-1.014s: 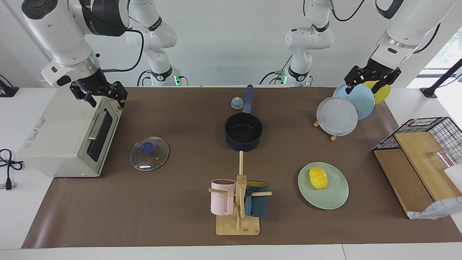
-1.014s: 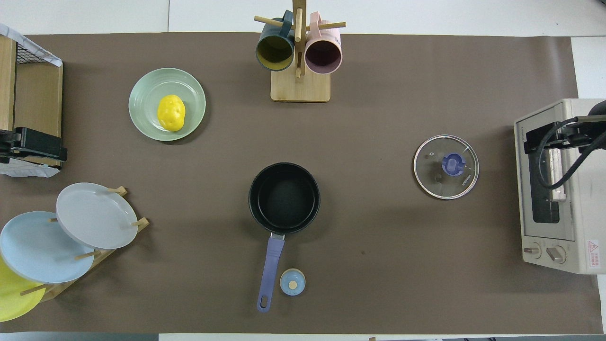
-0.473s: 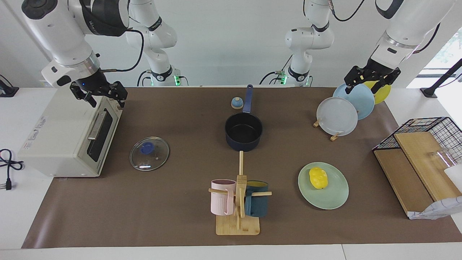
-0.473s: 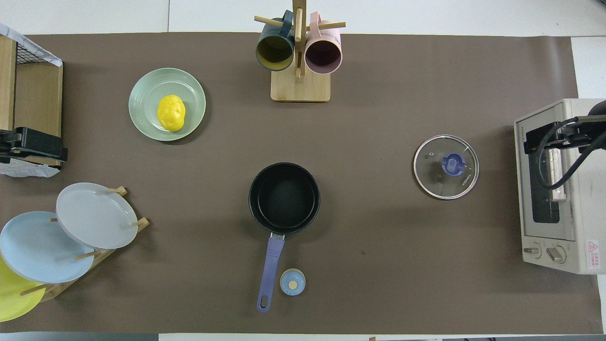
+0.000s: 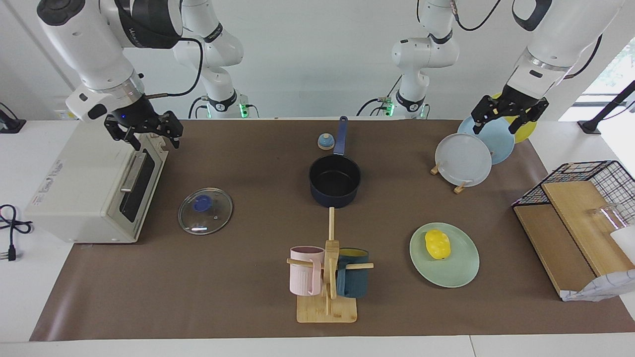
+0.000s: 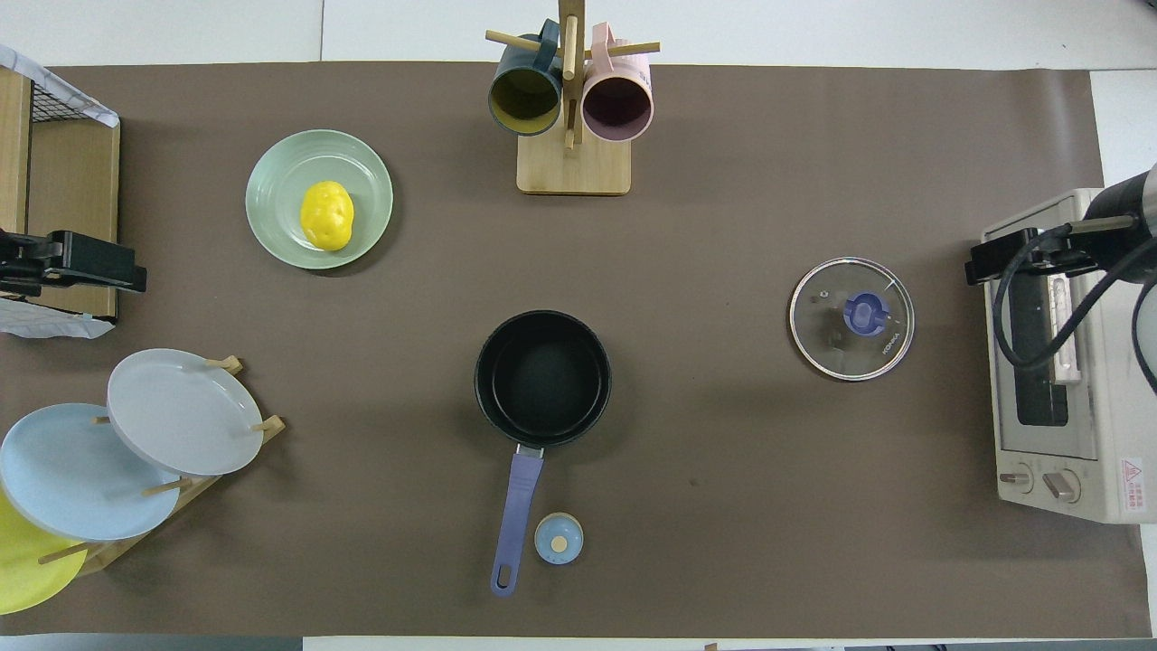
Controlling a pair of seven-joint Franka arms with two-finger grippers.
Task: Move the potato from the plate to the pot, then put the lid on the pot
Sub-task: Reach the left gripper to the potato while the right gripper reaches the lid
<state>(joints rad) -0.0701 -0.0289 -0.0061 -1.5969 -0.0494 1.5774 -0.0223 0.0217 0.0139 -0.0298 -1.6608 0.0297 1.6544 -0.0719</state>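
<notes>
Resting: one potato (image 5: 437, 244) on one plate (image 5: 459, 272); one pot (image 5: 334, 181), one lid (image 5: 205, 210); both pincers spread, empty.

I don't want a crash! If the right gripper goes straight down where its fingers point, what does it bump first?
Probably the glass lid: the right gripper, fingers open, hangs over it, in front of the toaster oven. Depth is unclear.

white wall (image 5: 317, 54), brown table mat (image 5: 238, 277)
</notes>
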